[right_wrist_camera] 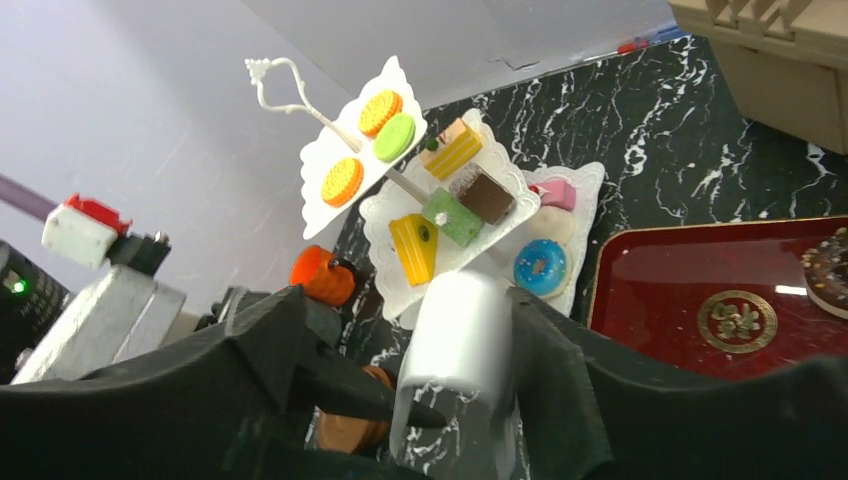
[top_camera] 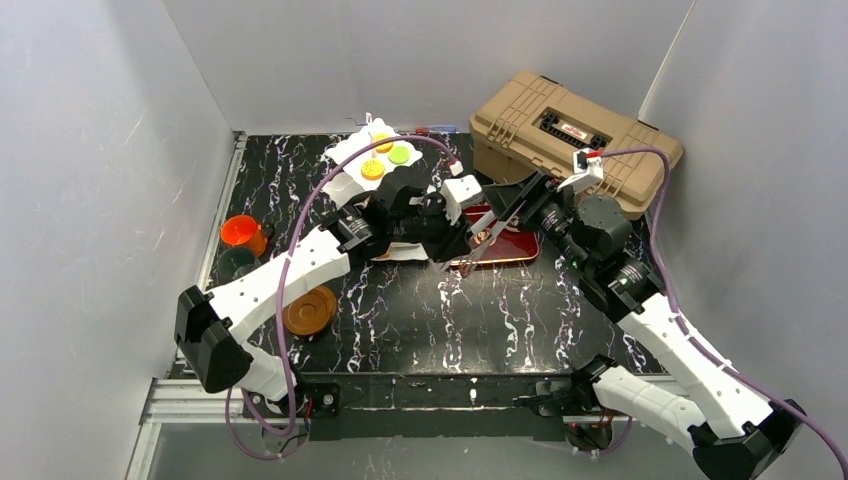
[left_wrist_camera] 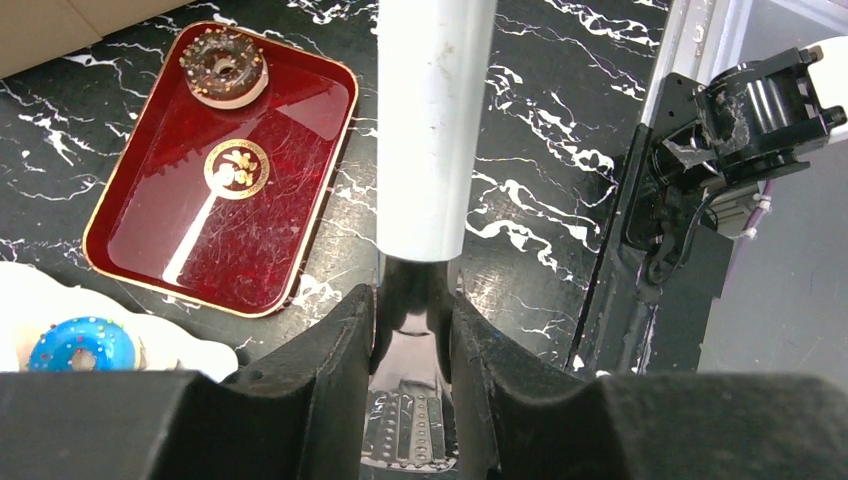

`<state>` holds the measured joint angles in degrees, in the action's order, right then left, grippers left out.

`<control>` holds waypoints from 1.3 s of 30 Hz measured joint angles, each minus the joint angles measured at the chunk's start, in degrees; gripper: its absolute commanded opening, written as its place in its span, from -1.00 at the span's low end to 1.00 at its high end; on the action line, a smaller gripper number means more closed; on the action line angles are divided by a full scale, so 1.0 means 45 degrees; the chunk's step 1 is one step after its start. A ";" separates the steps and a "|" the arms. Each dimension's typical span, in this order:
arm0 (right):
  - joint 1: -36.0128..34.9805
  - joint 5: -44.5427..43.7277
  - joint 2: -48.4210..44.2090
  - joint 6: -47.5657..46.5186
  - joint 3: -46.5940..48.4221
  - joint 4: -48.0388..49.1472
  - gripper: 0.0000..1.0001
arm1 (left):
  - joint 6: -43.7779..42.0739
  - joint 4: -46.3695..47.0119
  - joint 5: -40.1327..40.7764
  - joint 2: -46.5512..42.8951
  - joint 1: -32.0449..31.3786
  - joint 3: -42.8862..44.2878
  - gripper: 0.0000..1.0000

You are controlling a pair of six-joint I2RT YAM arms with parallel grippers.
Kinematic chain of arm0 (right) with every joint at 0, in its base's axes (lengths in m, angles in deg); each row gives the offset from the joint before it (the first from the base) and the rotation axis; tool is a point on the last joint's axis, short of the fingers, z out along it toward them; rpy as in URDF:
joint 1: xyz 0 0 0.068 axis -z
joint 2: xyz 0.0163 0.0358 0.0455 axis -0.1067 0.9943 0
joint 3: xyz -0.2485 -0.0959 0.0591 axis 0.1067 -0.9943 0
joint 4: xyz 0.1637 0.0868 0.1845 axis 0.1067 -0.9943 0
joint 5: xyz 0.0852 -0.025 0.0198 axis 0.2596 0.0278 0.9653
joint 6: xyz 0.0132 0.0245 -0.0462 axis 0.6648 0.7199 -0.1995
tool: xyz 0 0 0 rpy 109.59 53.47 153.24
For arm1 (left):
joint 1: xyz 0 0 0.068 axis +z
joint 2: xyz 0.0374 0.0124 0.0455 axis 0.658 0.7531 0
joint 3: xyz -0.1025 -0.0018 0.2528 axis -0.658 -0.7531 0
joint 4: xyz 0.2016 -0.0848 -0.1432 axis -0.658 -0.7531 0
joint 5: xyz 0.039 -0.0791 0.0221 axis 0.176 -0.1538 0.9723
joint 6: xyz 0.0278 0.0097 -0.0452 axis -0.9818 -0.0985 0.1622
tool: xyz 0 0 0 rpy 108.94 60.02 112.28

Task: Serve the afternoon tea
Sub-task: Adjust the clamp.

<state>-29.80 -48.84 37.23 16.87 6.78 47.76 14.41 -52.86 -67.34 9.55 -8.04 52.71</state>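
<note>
The left gripper [left_wrist_camera: 410, 312] is almost closed, its fingers pressed on both sides of the dark metal part of the tongs [left_wrist_camera: 430, 130], just under their white sleeve. In the top view this grip is over the left edge of the tray [left_wrist_camera: 270, 170]. The right gripper [right_wrist_camera: 415, 320] is spread wider than that sleeve, which sits between its jaws: one finger lies along it and a gap shows at the other, so it does not clamp the tongs.

A chocolate donut [left_wrist_camera: 223, 66] lies in one corner of the tray. The stand [top_camera: 345, 152] is left of the tray and beyond it. Its pastries [right_wrist_camera: 455, 215] fill all three tiers, and a blue donut [right_wrist_camera: 540, 268] is on the lowest plate, on the side nearest the tray. The orange cup [top_camera: 240, 230] and dark cup [top_camera: 237, 262] stand well left of the tray. The saucers [top_camera: 310, 310] are stacked left of it and nearer the arms. The toolbox [top_camera: 575, 130] is just beyond the tray, to its right
</note>
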 measured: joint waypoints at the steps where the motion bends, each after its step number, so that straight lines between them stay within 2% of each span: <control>1: 0.0000 0.0039 -0.0073 0.0039 0.0068 -0.0253 0.84 | 0.0019 0.0000 -0.0010 -0.0005 0.0034 0.0000 -0.67; 3: 0.0000 0.0151 -0.0160 0.0044 0.0223 -0.0729 0.96 | 0.0092 0.0000 0.0024 -0.0010 0.0087 0.0000 -0.67; 14: 0.0000 0.0418 -0.0024 -0.0097 0.0806 -0.2939 0.97 | 0.0277 -0.0024 0.0403 -0.0097 0.0228 0.0000 -0.72; 21: 0.0005 0.0646 0.0432 0.0112 0.0719 -0.2924 0.93 | 0.0223 0.0005 0.0515 -0.0131 0.0243 0.0083 -0.74; 27: 0.0005 0.0889 0.0544 0.0806 -0.0155 -0.2123 0.89 | 0.0141 0.0136 0.0510 -0.0155 0.0248 0.0413 -0.74; 29: 0.0005 0.1001 0.0597 0.1078 -0.0393 -0.1860 0.85 | 0.0083 0.0223 0.0515 -0.0189 0.0248 0.0427 -0.74; 39: 0.0194 0.1783 0.0578 0.2735 -0.1588 0.0063 0.41 | -0.0160 0.0389 0.0486 -0.0491 0.0253 0.0427 -0.74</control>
<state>-28.92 -40.82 39.83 29.18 -0.37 48.04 13.69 -51.11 -65.16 7.34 -6.91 54.63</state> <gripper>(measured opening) 0.769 0.280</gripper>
